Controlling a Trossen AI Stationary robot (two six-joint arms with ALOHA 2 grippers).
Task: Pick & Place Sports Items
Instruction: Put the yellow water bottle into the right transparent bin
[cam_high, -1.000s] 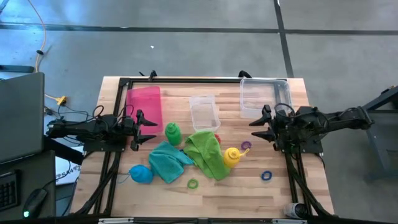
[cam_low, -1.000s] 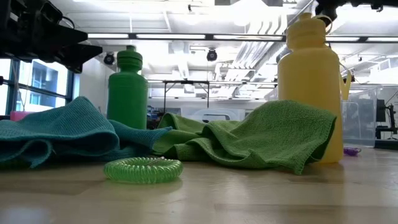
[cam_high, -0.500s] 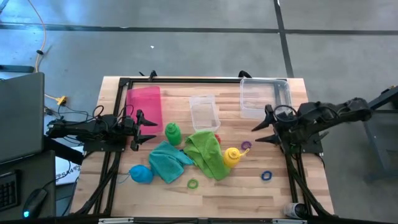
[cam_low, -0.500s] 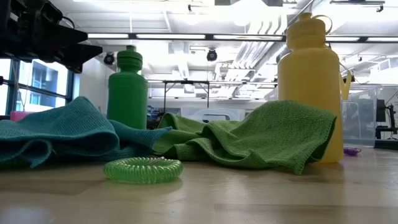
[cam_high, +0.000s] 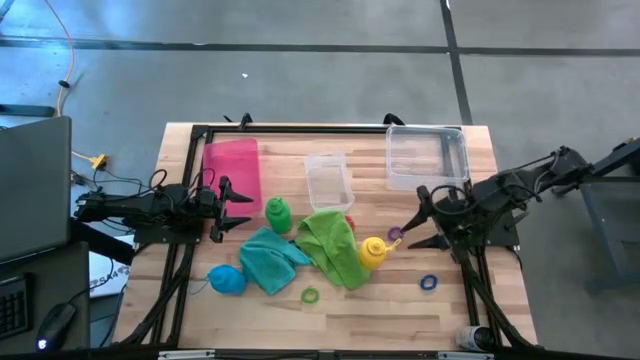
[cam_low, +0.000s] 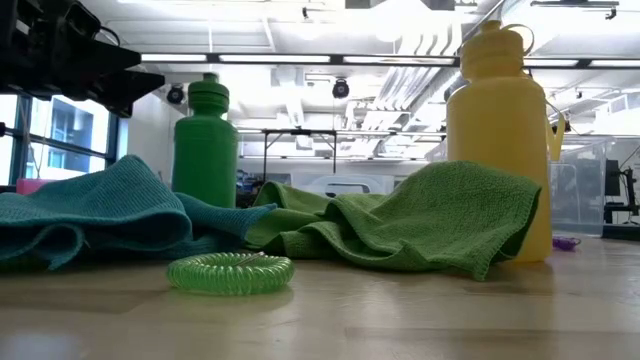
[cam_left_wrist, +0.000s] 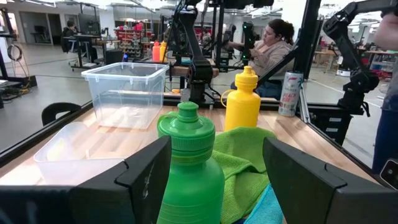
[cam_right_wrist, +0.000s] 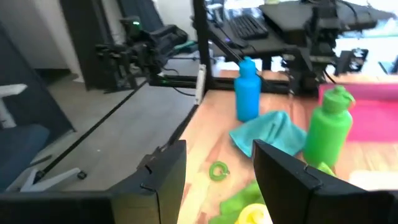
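My high camera looks straight down on the whole table (cam_high: 440, 310). The low one sits at tabletop height, close behind the green ring (cam_low: 230, 272). Both wrist cameras face inward, sharing the green bottle (cam_left_wrist: 189, 168).

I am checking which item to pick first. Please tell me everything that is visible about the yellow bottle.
The yellow bottle is small, opaque and looks like plastic, with a rounded shoulder, a narrower ribbed cap and a thin loop at the cap. It stands upright on the wooden table, right of the middle. The lime green towel lies crumpled against its lower part and hides some of its base. A small purple ring lies close beside it. No gripper touches it; the right gripper is near it, open.
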